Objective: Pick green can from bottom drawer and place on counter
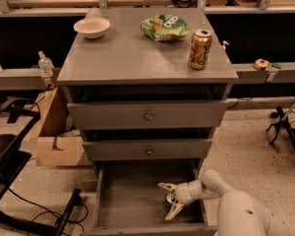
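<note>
The bottom drawer (128,200) is pulled out, its grey floor showing. My gripper (171,199) is down inside it at the right side, fingers spread open. One pale finger (165,186) points left and the other (175,211) points down towards the drawer's front. The green can (170,198) is a small dark shape with a silver top sitting between the fingers, mostly hidden by them. The counter (132,53) is the grey top of the cabinet above.
On the counter stand a white bowl (92,27), a flat green snack bag (165,27) and a gold can (199,48). Two shut drawers with knobs (148,116) sit above the open one. A cardboard box (54,136) and black cables lie left; a stand's legs right.
</note>
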Controlling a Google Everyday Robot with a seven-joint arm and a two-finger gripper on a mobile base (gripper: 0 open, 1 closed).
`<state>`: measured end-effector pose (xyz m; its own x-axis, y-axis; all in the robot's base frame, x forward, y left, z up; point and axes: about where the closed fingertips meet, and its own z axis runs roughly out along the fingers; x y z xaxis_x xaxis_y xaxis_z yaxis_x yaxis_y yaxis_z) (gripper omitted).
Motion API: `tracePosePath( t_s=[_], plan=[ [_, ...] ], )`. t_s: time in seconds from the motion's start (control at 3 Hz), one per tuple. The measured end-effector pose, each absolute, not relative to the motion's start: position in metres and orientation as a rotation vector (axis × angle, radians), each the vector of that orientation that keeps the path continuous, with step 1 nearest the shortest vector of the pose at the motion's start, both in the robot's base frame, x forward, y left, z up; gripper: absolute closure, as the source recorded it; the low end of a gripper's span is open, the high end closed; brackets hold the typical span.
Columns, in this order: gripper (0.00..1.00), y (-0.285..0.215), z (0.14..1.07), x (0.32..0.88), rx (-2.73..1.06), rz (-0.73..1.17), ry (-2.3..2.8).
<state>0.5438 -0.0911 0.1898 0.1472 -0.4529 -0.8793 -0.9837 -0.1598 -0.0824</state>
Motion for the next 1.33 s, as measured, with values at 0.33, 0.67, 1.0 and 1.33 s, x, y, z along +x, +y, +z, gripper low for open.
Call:
tracePosePath(
  t_s=[0.33, 0.67, 1.0, 1.33],
  plan=[
    [0.46, -0.0895, 0.1794, 0.5438, -1.727, 0.955, 1.391],
    [0.69, -0.0895, 0.1832, 0.5437, -1.727, 0.955, 1.391],
    [1.0, -0.0895, 0.1841, 0.5437, -1.727, 0.955, 1.391],
    [1.0, -0.0894, 0.1862, 0.5437, -1.727, 0.955, 1.391]
  ],
)
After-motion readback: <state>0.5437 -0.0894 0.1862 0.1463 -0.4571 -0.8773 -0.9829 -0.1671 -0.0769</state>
